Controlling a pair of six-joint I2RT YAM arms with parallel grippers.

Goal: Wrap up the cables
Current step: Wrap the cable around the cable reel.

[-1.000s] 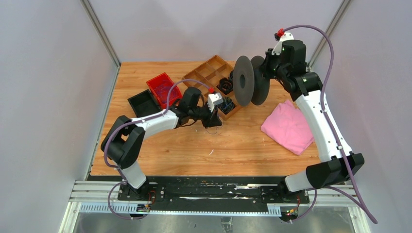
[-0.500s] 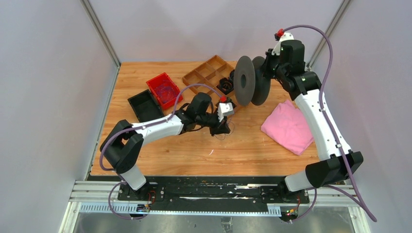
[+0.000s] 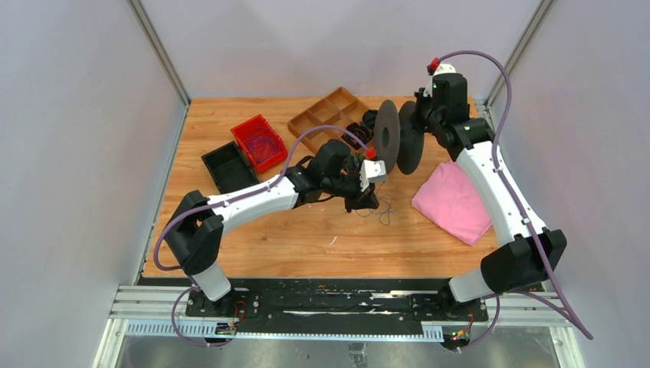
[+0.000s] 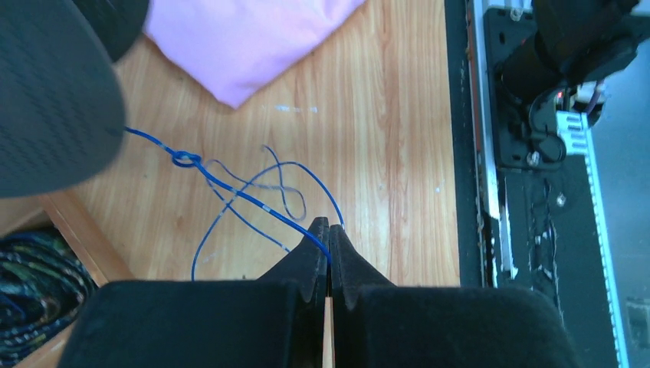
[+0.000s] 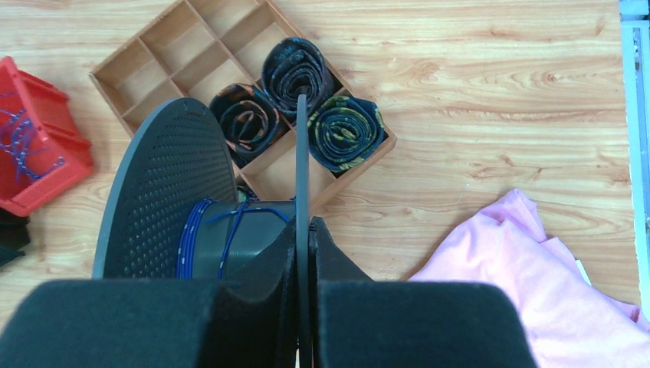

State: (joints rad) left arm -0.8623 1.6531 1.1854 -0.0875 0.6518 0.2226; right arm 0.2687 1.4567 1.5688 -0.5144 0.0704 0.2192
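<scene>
Inspector: Cable location relative to the dark grey perforated round spool (image 5: 172,176)?

Operator: Several turns of the thin blue cable (image 4: 238,193) sit on the spool's core. A free length emerges from behind a spool flange, passes through a small knot and ends at the left gripper (image 4: 329,230). Slack loops hang above the wooden table (image 4: 383,153) on the arm-base side of the spool.

Inspector: Finger state?

Operator: The left gripper's fingers are pressed together, pinching the cable at their tips. The right gripper (image 5: 303,226) is clamped on the thin edge of one spool flange, with both flanges standing vertical.

Inspector: Surroundings?

Operator: A pink folded cloth (image 4: 238,38) lies beside the spool. A wooden divided tray (image 5: 130,65) holding dark rolled bundles (image 5: 295,65) sits just behind it.
</scene>
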